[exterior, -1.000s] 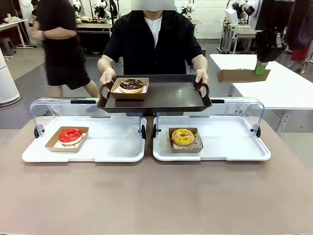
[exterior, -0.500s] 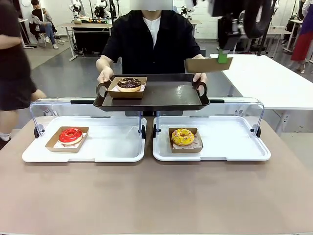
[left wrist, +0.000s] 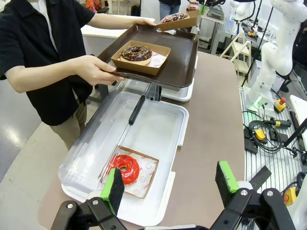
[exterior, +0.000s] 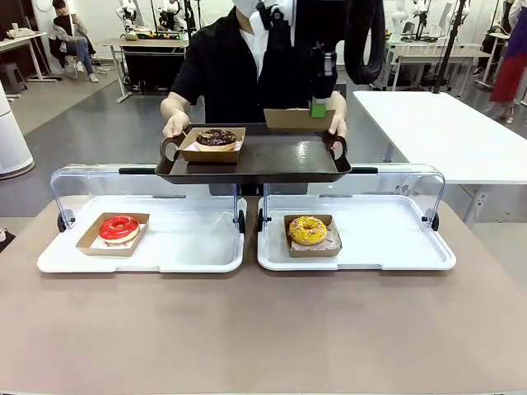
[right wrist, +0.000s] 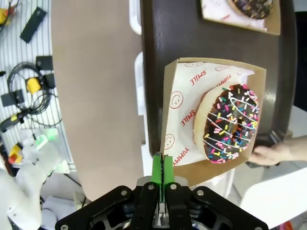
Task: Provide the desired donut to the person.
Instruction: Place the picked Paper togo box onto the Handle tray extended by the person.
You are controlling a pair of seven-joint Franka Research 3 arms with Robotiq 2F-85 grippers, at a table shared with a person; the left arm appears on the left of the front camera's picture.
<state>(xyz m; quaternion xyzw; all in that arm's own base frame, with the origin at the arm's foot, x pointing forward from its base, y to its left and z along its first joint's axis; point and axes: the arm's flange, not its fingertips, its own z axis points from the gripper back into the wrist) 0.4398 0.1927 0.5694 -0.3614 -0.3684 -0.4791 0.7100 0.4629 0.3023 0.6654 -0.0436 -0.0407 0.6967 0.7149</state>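
Brown cardboard is showing in the front view, where the right gripper (exterior: 318, 108) is pinching the edge of a cardboard box (exterior: 298, 119) over the far right corner of a dark tray (exterior: 272, 160). The person (exterior: 247, 66) is holding that tray by both handles above the table (exterior: 263, 329). A chocolate donut (exterior: 216, 137) is sitting in its own box at the tray's left end. On the table, a red donut (exterior: 119, 227) is lying in the left white tray (exterior: 189, 247) and a yellow donut (exterior: 308, 230) in the right white tray (exterior: 387, 243), both with clear lids raised.

In the left wrist view, the left gripper (left wrist: 170, 184) is hanging with its fingers spread wide and nothing between them, off to the left of the red donut (left wrist: 124, 168).

In the right wrist view, the fingers (right wrist: 156, 175) are clenched on the box rim, and a sprinkled chocolate donut (right wrist: 230, 122) is resting inside on printed paper, over the dark tray (right wrist: 158, 43). The person's hand (right wrist: 280, 153) is gripping the tray edge just beside the box.
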